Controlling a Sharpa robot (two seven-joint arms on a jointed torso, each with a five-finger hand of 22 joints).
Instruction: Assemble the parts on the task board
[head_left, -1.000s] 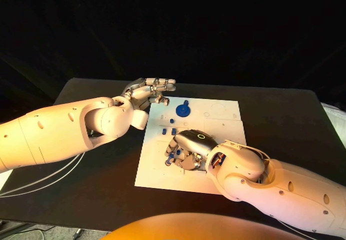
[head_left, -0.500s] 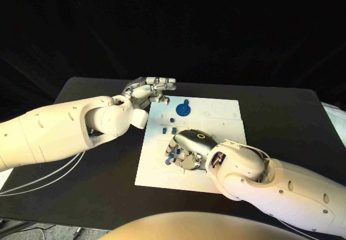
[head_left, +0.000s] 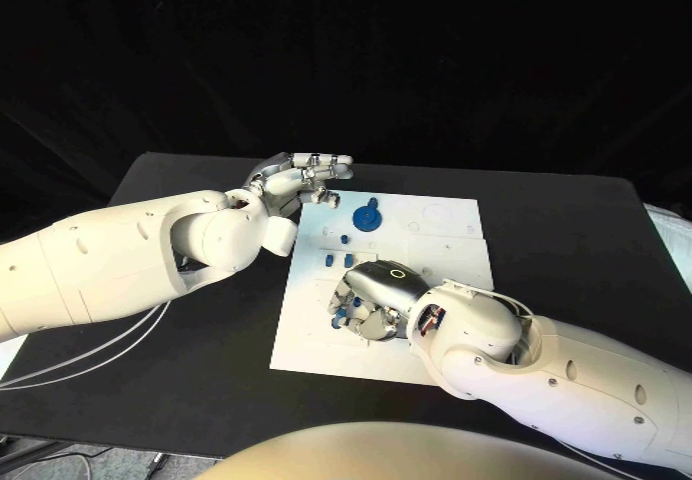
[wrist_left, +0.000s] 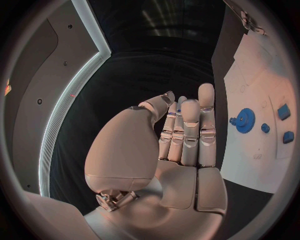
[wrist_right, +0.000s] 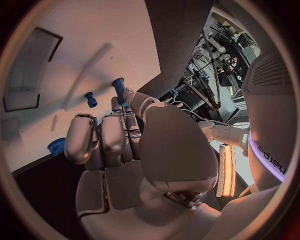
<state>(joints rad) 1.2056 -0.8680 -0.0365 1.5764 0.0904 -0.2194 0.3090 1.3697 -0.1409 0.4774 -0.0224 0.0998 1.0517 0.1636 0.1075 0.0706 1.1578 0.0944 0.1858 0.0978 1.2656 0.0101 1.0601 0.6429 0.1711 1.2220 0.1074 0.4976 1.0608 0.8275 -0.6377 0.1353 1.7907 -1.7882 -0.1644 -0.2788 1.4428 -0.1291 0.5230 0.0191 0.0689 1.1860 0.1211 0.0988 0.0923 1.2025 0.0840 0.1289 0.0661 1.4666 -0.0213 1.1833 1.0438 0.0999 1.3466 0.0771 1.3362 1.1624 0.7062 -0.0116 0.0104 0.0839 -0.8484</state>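
The white task board (head_left: 447, 230) lies mid-table. A blue gear (head_left: 366, 219) sits on its far left part, with small blue pieces (head_left: 338, 261) just nearer. My right hand (head_left: 372, 298) hovers over the board's near left area. In the right wrist view it pinches a blue peg (wrist_right: 117, 88) between thumb and finger, tip toward the board (wrist_right: 75, 45); a second short blue peg (wrist_right: 91, 99) stands close by. My left hand (head_left: 303, 180) hovers at the board's far left corner, fingers straight and together, thumb against them (wrist_left: 181, 130). It holds nothing.
The left wrist view shows the gear (wrist_left: 245, 119) and three small blue pieces (wrist_left: 284, 111) on the board (wrist_left: 250, 80). Recessed outlines mark the board's right half. Black tabletop (head_left: 577, 250) surrounds the board on all sides.
My right hand has edged slightly toward the board's left side with the peg. The left hand has barely moved.
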